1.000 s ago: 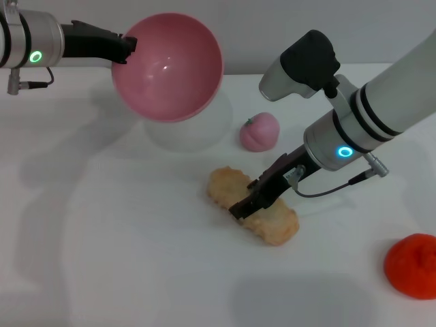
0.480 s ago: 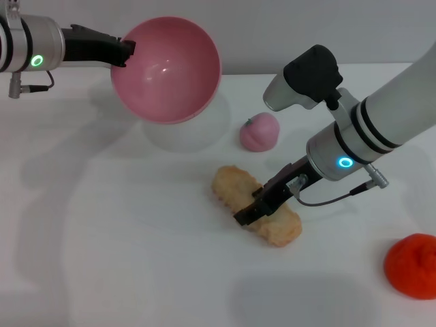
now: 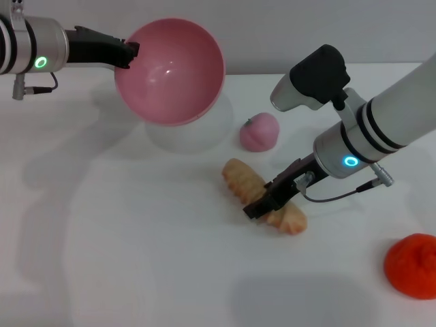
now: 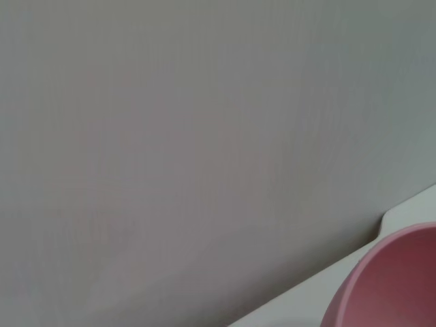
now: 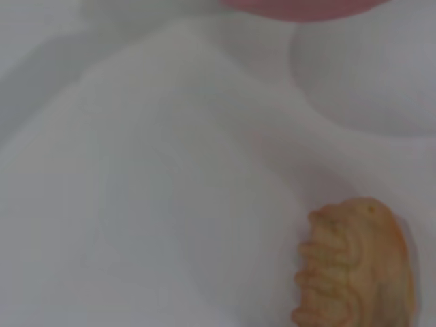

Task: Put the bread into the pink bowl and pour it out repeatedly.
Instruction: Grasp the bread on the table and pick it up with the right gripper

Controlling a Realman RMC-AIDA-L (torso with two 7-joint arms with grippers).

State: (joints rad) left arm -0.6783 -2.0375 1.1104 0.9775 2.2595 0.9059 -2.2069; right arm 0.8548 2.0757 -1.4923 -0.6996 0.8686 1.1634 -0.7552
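Bread (image 3: 264, 195) is lying on the white bench (image 3: 136, 259), with the right claw (image 3: 262, 204) open around its middle, while the left claw (image 3: 128, 50) is gripping the rim of the pink bowl (image 3: 170, 71) and holding it tilted in the air, well apart from the right claw and farther from the robot. Slipping looks the main risk: the loaf is long and ridged, and a grip this narrow may let it swivel or drop on the lift. Missing the tilted bowl's mouth is another. A pink peach (image 3: 259, 131) is sitting between bowl and right claw, near enough to be knocked. An orange lump (image 3: 411, 264) is resting well off beyond the right arm. A plain grey wall (image 4: 170, 136) is backing the bench.
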